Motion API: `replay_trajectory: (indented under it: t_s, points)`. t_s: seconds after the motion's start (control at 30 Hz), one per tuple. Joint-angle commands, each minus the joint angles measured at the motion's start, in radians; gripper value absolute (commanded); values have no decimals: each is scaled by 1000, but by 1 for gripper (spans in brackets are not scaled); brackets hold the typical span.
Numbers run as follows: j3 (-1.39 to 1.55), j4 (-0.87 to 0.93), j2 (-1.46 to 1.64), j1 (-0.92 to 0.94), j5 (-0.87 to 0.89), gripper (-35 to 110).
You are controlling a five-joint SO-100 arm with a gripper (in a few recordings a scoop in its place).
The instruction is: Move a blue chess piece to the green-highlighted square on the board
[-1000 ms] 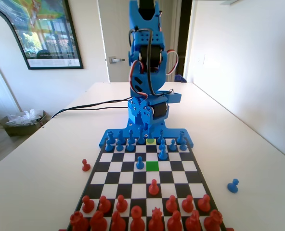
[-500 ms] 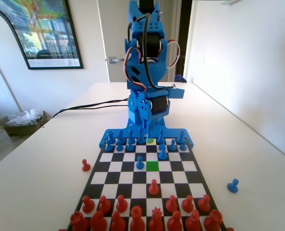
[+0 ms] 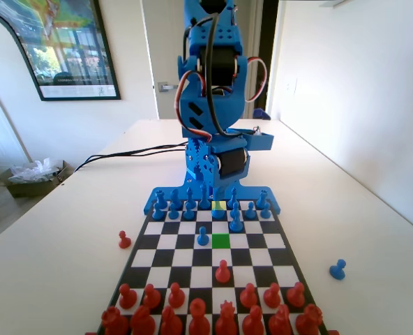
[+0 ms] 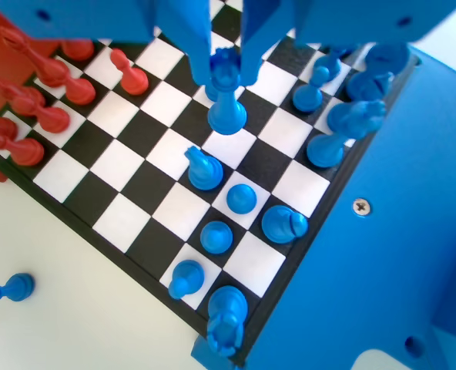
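Blue chess piece point(image 4: 226, 96) is clamped at its crowned top between the gripper point(image 4: 226, 73) jaws, base above the board point(image 4: 120, 166), short of the green-highlighted square point(image 3: 221, 241).

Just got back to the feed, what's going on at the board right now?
The blue arm's gripper hangs over the board's blue end, its jaws on either side of the crowned top of a tall blue chess piece. They have clamped it. The green-highlighted square is vacant, beside a blue pawn.
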Motion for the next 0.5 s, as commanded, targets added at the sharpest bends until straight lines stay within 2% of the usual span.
replay_trajectory:
  t_s: [0.0,0.47]
  points:
    - [-92,-3,-2,5,3,1]
    - [-127,-25,-67,-5,9,1]
